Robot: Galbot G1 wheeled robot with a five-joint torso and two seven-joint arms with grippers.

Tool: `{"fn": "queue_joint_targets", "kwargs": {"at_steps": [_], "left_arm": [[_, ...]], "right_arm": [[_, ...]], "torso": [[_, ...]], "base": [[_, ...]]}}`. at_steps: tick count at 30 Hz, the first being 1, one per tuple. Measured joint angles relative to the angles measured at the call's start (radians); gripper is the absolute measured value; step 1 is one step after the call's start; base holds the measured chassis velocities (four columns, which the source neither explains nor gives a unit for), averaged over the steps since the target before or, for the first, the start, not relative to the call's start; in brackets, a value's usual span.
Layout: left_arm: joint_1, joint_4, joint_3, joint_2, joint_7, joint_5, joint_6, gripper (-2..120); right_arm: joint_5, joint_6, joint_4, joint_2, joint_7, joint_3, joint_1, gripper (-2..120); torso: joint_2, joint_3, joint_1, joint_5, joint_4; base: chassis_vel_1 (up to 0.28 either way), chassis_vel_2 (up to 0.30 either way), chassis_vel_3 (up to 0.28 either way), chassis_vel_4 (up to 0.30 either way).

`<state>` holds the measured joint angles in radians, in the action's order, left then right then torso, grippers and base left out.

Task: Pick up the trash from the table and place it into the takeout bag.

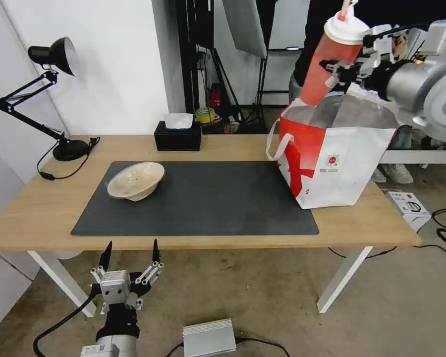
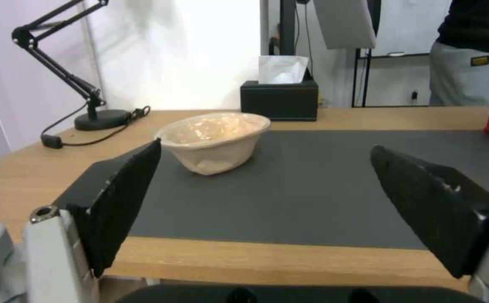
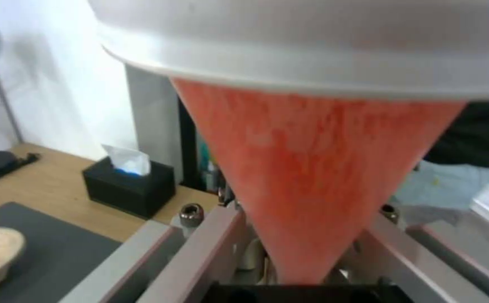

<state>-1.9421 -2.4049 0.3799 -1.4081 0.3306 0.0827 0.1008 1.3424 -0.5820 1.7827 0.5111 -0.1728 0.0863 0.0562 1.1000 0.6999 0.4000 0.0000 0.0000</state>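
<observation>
Right end effector (image 1: pixel 338 69): upper right of the head view, clamped on the red drink cup (image 1: pixel 330 63) just below its white lid (image 1: pixel 346 28); the cup hangs tilted, its base over the open mouth of the bag, not yet let go.
Red drink cup, close view: in the right wrist view the cup (image 3: pixel 312 168) tapers down between the grey fingers (image 3: pixel 200 248), which press against its sides.
Takeout bag (image 1: pixel 342 163): stands upright at the right of the counter (image 1: pixel 39 208), part on the dark grey mat (image 1: pixel 208 198), mouth open with silver lining showing; what lies inside cannot be seen.
Beige pulp bowl (image 1: pixel 136 180): left of centre on the mat, tipped slightly, touched by nothing.
Left end effector (image 1: pixel 131 255): lower left of the head view, below the counter's near edge, fingers spread wide apart and holding nothing; in the left wrist view the black pads (image 2: pixel 122 198) frame the pulp bowl (image 2: pixel 213 141) beyond them.
Large white round bowl: not on the counter; whether it is in the bag cannot be told.
Non-task items: black tissue box (image 1: pixel 178 136) and desk lamp (image 1: pixel 49 94) at the far edge.
Progress, as judged: cup about to be deposited; pulp bowl left to collect.
</observation>
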Motion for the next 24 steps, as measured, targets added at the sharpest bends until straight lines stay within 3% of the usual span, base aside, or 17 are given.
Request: {"fn": "queue_joint_targets", "kwargs": {"at_steps": [24], "left_arm": [[-0.023, -0.013, -0.004, -0.006, 0.001, 0.020, 0.010, 100]], "right_arm": [[-0.184, -0.005, -0.130, 0.025, 0.022, -0.079, 0.183, 3]], "torso": [[0.000, 0.000, 0.000, 0.0000, 0.0001]], "base": [[0.000, 0.000, 0.000, 0.000]]}}
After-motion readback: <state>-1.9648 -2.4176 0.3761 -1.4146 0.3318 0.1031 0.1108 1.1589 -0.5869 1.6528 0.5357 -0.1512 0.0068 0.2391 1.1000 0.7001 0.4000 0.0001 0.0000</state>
